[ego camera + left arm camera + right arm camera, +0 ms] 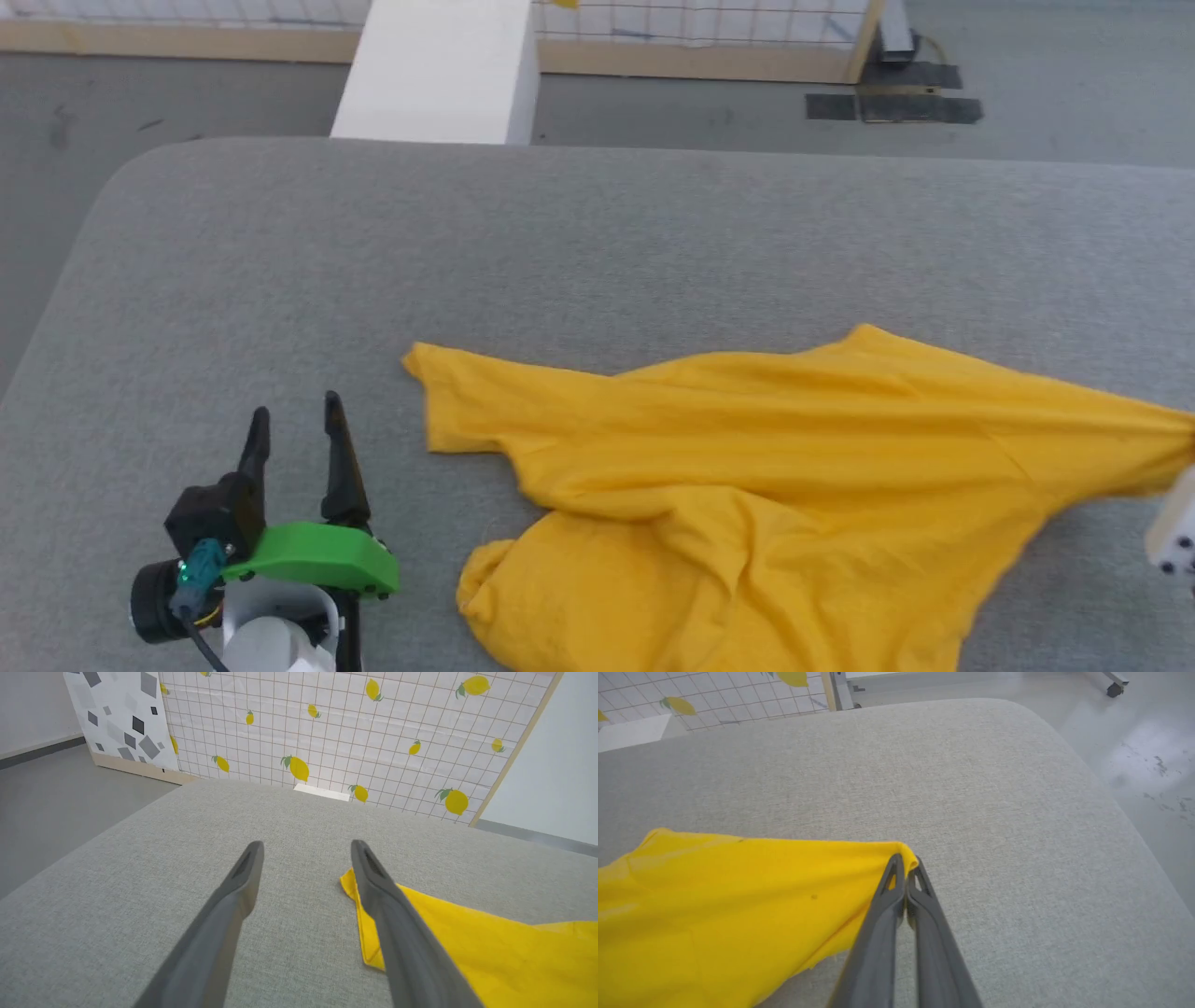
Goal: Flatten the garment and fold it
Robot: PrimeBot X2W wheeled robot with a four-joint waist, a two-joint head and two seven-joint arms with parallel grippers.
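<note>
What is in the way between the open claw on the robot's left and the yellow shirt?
Nothing visible. Only bare grey table lies between the left gripper and the nearest corner of the garment, which lies close to it.

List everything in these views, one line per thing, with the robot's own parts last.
garment: one, bright yellow, lying rumpled on the near right part of the table
table: one, grey cloth-covered top with rounded corners, under the garment
white block: one, white, just beyond the table's far edge
lemon panel: one, white grid with yellow lemons, behind the table
geometric panel: one, white with grey and black shapes, beside the lemon panel
floor: grey, around the table
dark patches: several, black, on the floor at far right
left gripper: one, dark fingers, open, left of the garment
right gripper: one, dark fingers, shut on the garment's right corner
</note>
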